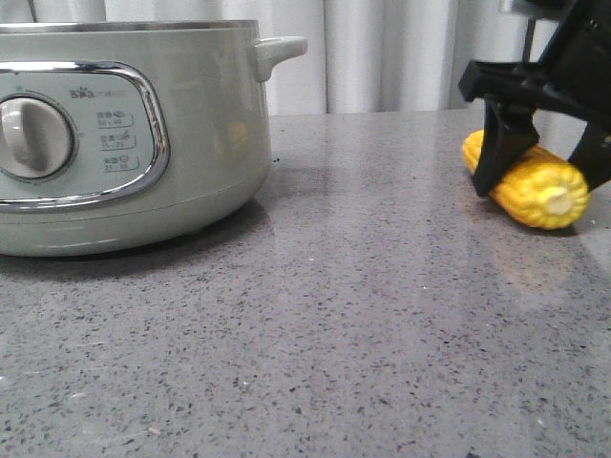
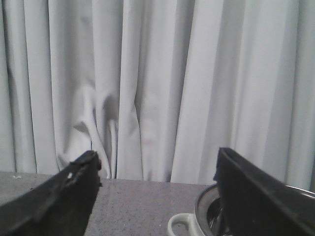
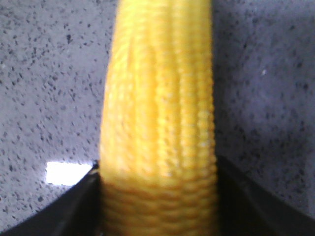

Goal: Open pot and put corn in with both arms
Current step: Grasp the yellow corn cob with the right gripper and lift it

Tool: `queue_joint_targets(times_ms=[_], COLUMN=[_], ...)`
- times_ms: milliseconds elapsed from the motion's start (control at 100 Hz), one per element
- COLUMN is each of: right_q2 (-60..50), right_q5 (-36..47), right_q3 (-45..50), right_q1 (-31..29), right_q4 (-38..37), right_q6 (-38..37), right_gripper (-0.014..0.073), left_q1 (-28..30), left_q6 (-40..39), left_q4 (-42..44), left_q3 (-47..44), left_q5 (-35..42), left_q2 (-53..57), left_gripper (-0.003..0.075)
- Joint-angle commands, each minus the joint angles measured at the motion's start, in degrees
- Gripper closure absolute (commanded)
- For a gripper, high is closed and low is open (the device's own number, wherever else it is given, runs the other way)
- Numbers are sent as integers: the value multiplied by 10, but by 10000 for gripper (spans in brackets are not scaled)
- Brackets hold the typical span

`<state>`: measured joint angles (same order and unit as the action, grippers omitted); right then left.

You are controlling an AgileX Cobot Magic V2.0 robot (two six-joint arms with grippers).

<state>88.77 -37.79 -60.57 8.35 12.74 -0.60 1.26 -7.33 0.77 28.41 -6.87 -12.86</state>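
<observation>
Speckled grey stone is what you're working over: the countertop [image 1: 363, 315] is filling the front view, with white curtains [image 1: 382, 52] hanging behind it. Your pot [image 1: 124, 143], the pale grey-green Bear cooker, is sitting at about ten o'clock in that view, its chrome-framed control panel [image 1: 81, 134] and round dial [image 1: 33, 136] facing the camera and its side handle [image 1: 279, 50] sticking out toward one o'clock. From the front you can't see whether a lid is on it; in the left wrist view a steel rim [image 2: 206, 209] and a dark, shiny interior are showing just beside the handle [image 2: 183, 223].

Your corn [image 1: 535, 186] is lying on the countertop at about three o'clock, well apart from the pot, its pale stub end pointing toward the camera. Your right gripper [image 1: 544, 157] is straddling the cob, one black finger [image 1: 501, 148] pressing against its near flank and the other at the frame edge. In the right wrist view the corn [image 3: 160, 123] is filling the space between both fingers [image 3: 59, 211], touching each, so you're gripping it while it's resting on the stone.

Your left gripper [image 2: 157, 177] is hovering above the pot's edge with its fingers [image 2: 64, 196] spread wide, nothing between them but curtain [image 2: 157, 88]
</observation>
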Motion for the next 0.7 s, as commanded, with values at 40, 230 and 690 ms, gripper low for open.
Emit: queue_joint_targets(times_ms=[40, 230, 690], right_q2=[-30, -89, -8], right_q5=[15, 19, 167], right_q3=[-24, -76, -281], right_q1=[1, 53, 326], right_q4=[17, 31, 18], right_q6=[6, 29, 42], right_gripper=[466, 664, 662], left_q1=[-5, -5, -5], left_q6=[-2, -2, -2], left_q4=[-11, -26, -50], left_q3=[20, 20, 18], left_q5=[39, 39, 39], left_q2=[-7, -7, -7], left_gripper=[249, 249, 249])
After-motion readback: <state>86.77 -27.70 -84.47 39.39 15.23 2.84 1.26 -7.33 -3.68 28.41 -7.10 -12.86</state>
